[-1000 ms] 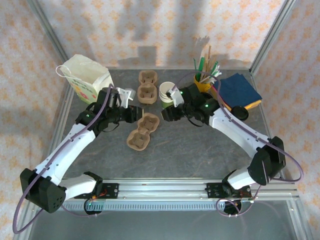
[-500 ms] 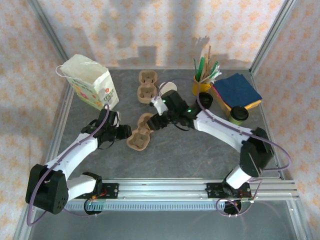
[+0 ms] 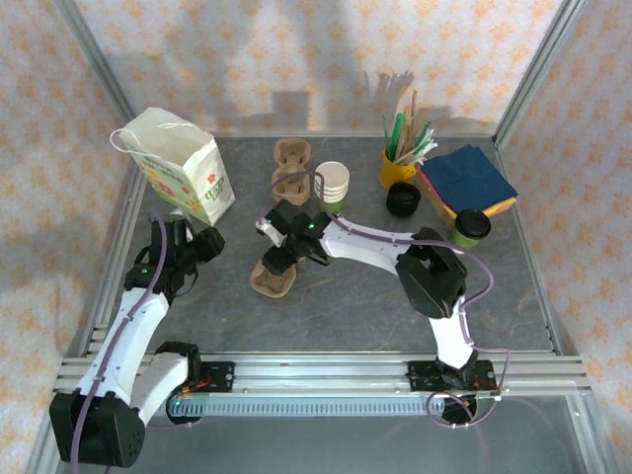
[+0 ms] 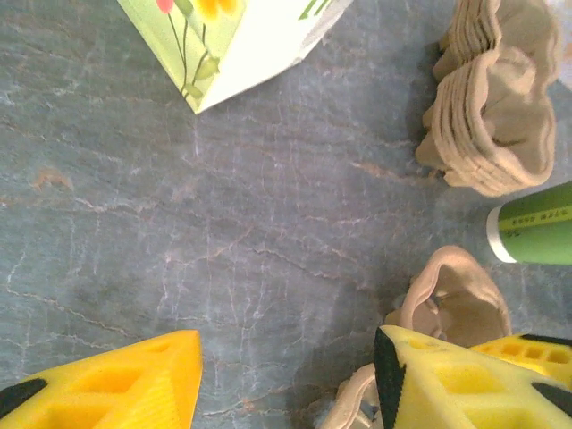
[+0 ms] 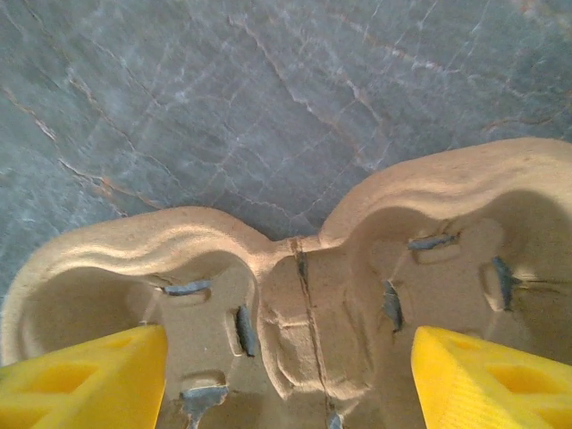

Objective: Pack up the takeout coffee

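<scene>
Two grippers, both with fingers spread and holding nothing: we see the left gripper (image 4: 286, 350) over bare table (image 4: 223, 223) near the paper bag (image 3: 183, 173), and the right gripper (image 5: 288, 344) just above the two-cup carrier (image 5: 295, 268), whose two wells are empty. The takeout coffee (image 3: 471, 226) stands lidded at the right, beside the blue napkins (image 3: 469, 176), well apart from carrier and bag. The yellow cup (image 3: 393, 173) holds straws and stirrers. We cannot tell the bag's contents.
</scene>
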